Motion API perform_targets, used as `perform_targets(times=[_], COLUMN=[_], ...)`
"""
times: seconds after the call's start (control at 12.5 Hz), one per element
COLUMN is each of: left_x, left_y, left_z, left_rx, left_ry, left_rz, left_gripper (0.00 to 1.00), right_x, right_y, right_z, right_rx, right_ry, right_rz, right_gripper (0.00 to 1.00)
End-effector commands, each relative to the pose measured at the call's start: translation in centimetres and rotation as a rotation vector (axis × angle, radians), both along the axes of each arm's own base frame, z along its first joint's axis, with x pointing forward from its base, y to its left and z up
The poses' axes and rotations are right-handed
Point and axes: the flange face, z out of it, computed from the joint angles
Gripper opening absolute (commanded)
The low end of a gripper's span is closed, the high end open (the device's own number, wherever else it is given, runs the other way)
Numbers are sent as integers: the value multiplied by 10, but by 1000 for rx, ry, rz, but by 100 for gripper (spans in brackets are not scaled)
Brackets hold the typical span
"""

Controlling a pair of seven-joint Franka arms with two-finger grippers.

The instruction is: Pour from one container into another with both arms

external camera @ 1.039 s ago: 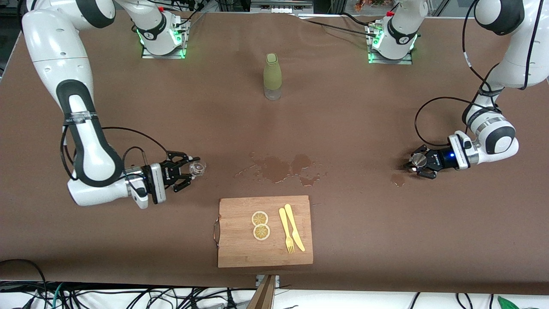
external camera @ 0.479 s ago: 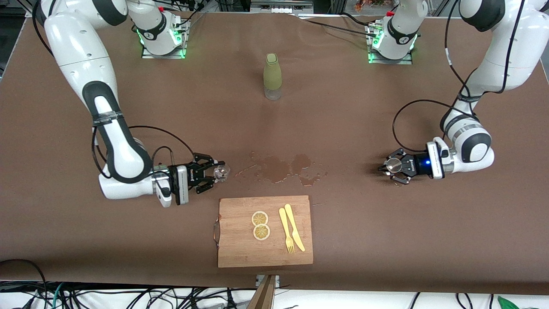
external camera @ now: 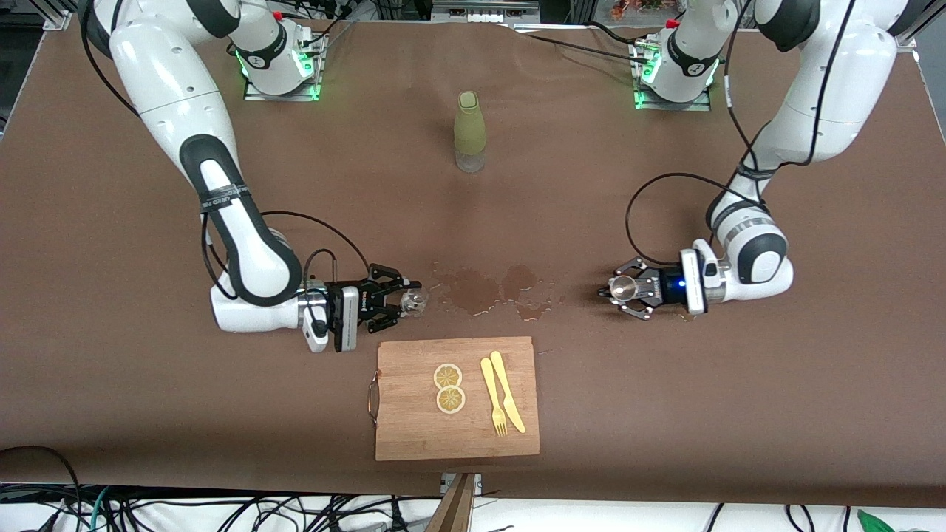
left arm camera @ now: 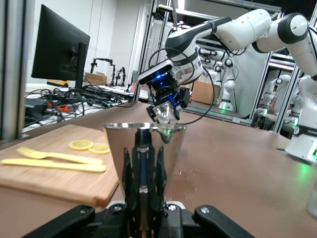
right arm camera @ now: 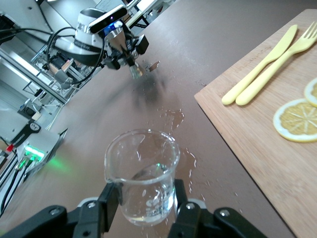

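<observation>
- Glass (external camera: 416, 299) is gripped in the right gripper (external camera: 403, 298), closed on it over the table beside the wet patch (external camera: 488, 290)
- Jigger (external camera: 623, 287) is clamped in the left gripper (external camera: 617, 290), facing it across the patch
- Risk: misaligned rims would spill more liquid

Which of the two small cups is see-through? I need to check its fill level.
The clear glass held by the right gripper; the jigger in the left gripper is opaque silvery steel.

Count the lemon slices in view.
2. Both lie on the cutting board, touching: one slice farther from the front camera, the other nearer, beside the yellow fork. None looks hidden.
</observation>
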Motion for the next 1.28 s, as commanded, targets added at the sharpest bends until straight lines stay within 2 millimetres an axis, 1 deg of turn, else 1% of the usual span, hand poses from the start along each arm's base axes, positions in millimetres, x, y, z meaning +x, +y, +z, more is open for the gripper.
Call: perform_targets(times=[0.0, 0.08, 0.16, 0.24, 0.32, 0.4, 0.48, 0.56, 0.64, 0.72, 0.8, 0.96, 1.04, 1.2], left_x=[-4, -5, -9, -12, -16, -15, -19, -20, -23, -20, -15, -9, -4, 2], left_y=[-41, -50, -68, -82, -101, -115, -127, -138, -155, -166, -174, -179, -179, -182], left_z=[5, 4, 4, 2, -3, -3, -8, -8, -10, -9, -8, -12, -14, -16], left_rx=[-3, 8, 13, 30, 34, 45, 51, 38, 19, 8, 5, 14, 7, -5], left_ry=[84, 97, 98, 97, 101, 91, 98, 104, 102, 78, 40, 22, 23, 17], left_rz=[-17, -25, -45, -55, -64, -65, -67, -53, -58, -57, -65, -58, -45, -32], left_gripper=[0, 0, 0, 0, 0, 0, 0, 0, 0, 0, 0, 0, 0, 0], right_x=[-2, -5, -7, -9, -12, -13, -18, -21, -27, -34, -43, -58, -67, -83], right_y=[24, 36, 47, 56, 62, 69, 81, 88, 97, 100, 100, 96, 102, 110], right_z=[11, 13, 16, 20, 22, 28, 36, 42, 54, 58, 59, 62, 69, 75], right_rx=[0, -5, -15, -30, -47, -51, -67, -97, -113, -129, -142, -163, -173, -205], right_ry=[35, 40, 40, 50, 68, 71, 86, 106, 134, 152, 164, 189, 196, 218], right_rz=[-67, -88, -106, -126, -138, -145, -151, -179, -205, -221, -221, -226, -230, -263], right_gripper=[13, 13, 13, 13, 13, 14, 14, 14, 14, 14, 14, 14, 14, 14])
